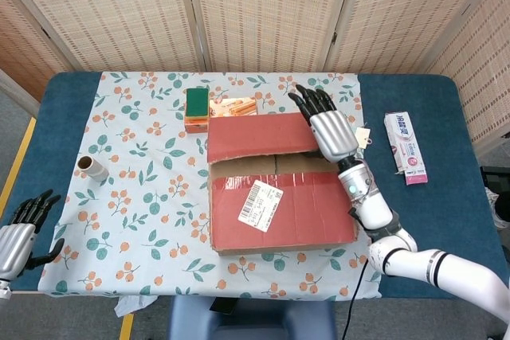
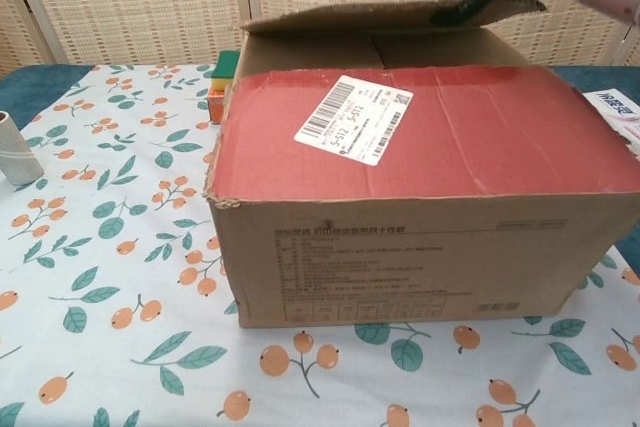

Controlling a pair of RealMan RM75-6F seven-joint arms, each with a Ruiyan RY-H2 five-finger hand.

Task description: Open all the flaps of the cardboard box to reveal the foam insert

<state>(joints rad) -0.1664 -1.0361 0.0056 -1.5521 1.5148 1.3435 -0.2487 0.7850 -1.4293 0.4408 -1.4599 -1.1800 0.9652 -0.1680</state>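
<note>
Right hand [image 1: 328,129] props up the red cardboard box's [image 1: 283,211] raised far flap [image 1: 256,134].

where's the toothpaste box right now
In the head view the toothpaste box lies flat on the bare blue table at the right, off the floral cloth, to the right of the cardboard box.

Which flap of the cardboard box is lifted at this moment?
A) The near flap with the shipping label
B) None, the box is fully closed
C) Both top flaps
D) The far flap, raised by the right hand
D: the right hand holds up the far flap of the cardboard box, while the near flap with the shipping label lies flat.
</note>
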